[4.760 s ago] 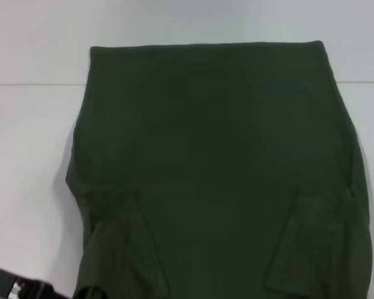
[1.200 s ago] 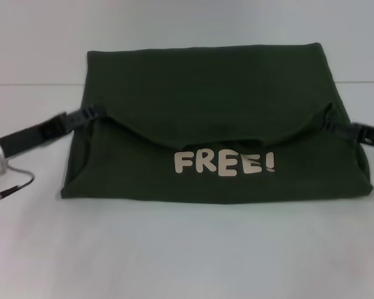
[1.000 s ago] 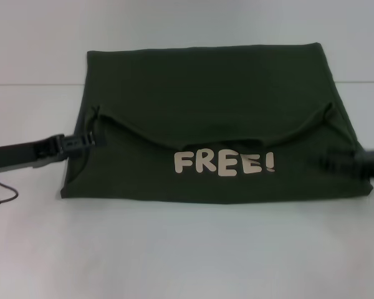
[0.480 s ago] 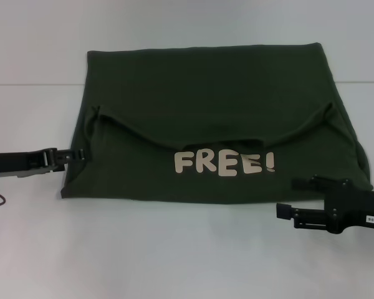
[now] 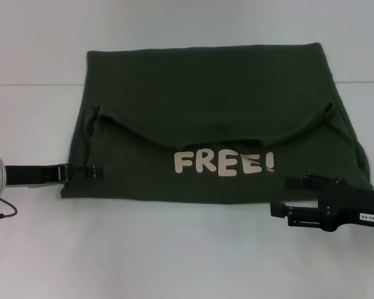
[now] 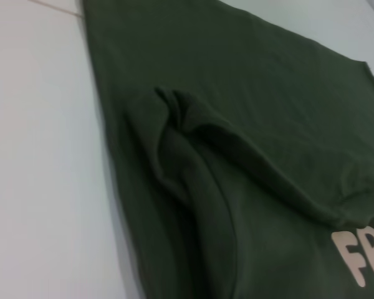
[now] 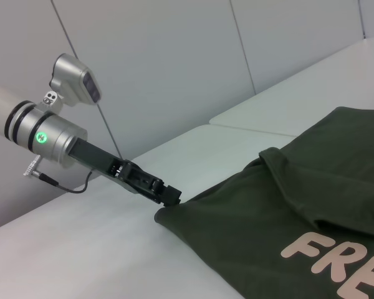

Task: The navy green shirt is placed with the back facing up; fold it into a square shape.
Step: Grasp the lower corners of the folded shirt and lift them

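Note:
The navy green shirt point(image 5: 206, 93) lies folded into a wide rectangle on the white table, with a pale "FREE!" print point(image 5: 224, 163) on its near flap. That flap's far edge sags in a curve across the middle. My left gripper point(image 5: 96, 172) reaches in slanting down from the left, its tip at the shirt's near left corner; the right wrist view shows the left gripper point(image 7: 170, 196) touching the shirt point(image 7: 336, 187) there. My right gripper point(image 5: 285, 195) hovers open at the near right edge, nothing between its fingers. The left wrist view shows the shirt point(image 6: 237, 93) and its bunched fold.
The white table point(image 5: 174, 249) stretches bare in front of the shirt and to both sides. A seam point(image 5: 31, 85) crosses the tabletop under the shirt, just nearer than its far edge. A thin cable point(image 5: 3, 215) hangs from my left wrist. Grey wall panels point(image 7: 174, 62) stand beyond the table.
The shirt's near half was folded up, baring the print. Both grippers then left the flap's corners and came toward me; the left one now sits at the near left corner, the right at the near right edge.

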### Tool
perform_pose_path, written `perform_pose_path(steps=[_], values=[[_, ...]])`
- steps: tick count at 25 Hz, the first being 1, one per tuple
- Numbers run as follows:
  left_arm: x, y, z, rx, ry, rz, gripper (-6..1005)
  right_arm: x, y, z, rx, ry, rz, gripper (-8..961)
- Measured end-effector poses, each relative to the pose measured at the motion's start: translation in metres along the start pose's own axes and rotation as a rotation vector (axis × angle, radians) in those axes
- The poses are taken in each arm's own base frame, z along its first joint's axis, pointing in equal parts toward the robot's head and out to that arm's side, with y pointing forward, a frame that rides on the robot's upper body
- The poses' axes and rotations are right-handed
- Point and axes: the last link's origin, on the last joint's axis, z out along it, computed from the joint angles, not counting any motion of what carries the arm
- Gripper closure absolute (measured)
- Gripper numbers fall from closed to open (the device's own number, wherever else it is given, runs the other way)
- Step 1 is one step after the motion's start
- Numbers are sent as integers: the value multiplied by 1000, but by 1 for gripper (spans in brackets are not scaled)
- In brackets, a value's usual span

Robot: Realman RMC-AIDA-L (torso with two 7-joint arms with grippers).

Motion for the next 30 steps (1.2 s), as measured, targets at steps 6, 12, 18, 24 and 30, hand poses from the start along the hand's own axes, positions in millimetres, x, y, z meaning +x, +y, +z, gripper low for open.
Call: perform_pose_path(steps=[6,12,18,24,30], values=[[-2,1,2,0,-7,8,62,0,1,1,-1,-1,2,49],[-4,2,3,-4,-12,26,87,0,0,1,1,-6,5,50],[-5,2,5,10,-34,50,207,-2,0,0,2,-13,20,51],[-6,1,5,23,-50,70,401,-4,0,-1,1,-18,28,52],[-4,2,4,20,-51,80,676,-12,-7,-9,36,-34,95,53]])
